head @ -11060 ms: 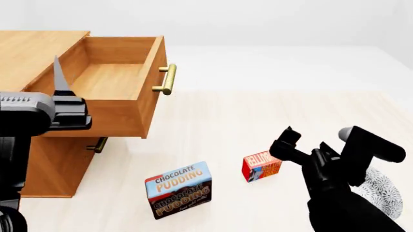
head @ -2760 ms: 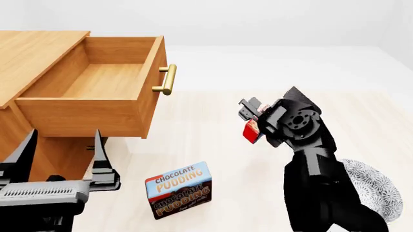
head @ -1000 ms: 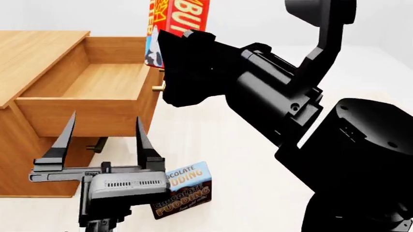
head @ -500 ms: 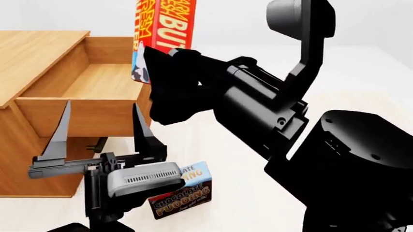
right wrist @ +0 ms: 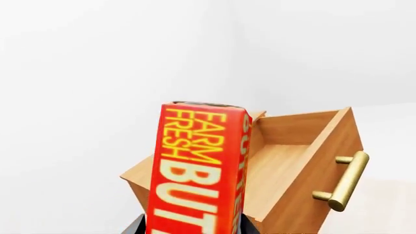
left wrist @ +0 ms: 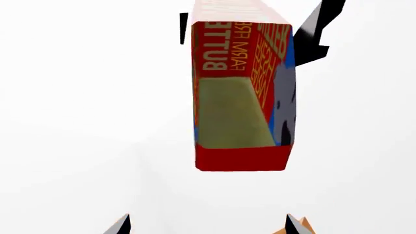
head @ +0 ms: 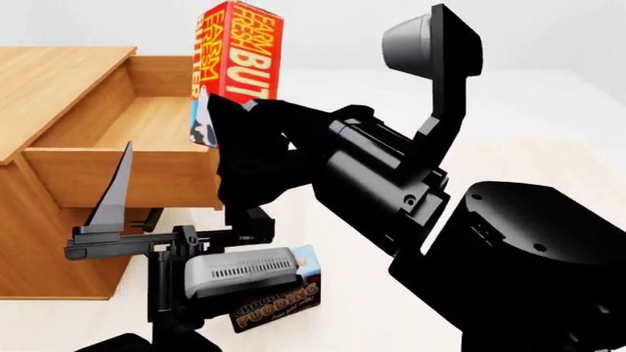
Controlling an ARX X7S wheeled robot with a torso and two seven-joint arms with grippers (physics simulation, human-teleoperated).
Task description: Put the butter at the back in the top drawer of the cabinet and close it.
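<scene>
The butter, a red carton with yellow lettering, stands upright in my right gripper, which is shut on its lower part. It hangs above the front end of the open top drawer of the cabinet. In the right wrist view the butter fills the foreground, with the top drawer and its brass handle beyond. My left gripper is open and empty below, in front of the drawer's side. Its own camera looks up at the butter past the left gripper.
The chocolate pudding box stands on the pale floor in front of the cabinet, half hidden by my left wrist. My right arm fills the middle of the head view and hides the drawer's front panel there. A lower drawer's handle shows under the open drawer.
The right gripper has carried the butter leftward, further over the open drawer. The left gripper has shifted a little right and one of its fingers is now hidden behind the right arm.
</scene>
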